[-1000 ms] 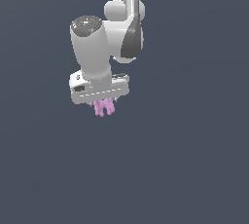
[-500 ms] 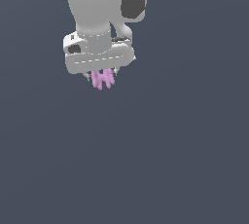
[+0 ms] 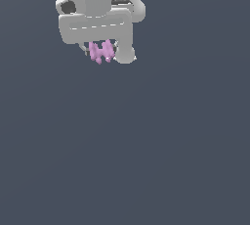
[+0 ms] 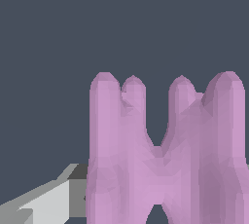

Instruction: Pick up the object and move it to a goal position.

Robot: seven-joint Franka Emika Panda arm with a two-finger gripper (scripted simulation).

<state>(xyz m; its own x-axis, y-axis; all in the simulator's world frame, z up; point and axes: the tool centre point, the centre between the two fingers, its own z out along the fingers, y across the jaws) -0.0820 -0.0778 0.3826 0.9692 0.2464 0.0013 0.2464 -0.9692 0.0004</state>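
The object (image 3: 101, 52) is a small pale pink-lilac piece of thin upright bars. It hangs under the white hand of my arm near the top of the exterior view. My gripper (image 3: 101, 56) is shut on it and holds it in the air. In the wrist view the object (image 4: 165, 159) fills the near field, its bar ends pointing away from the camera. One grey-white finger (image 4: 46, 203) shows beside it. The other finger is hidden behind the object.
A plain dark grey surface (image 3: 146, 160) fills the rest of both views. No other object shows.
The hand has risen steadily in the exterior view with the object in it and has barely turned about its axis. The object stays between the fingers.
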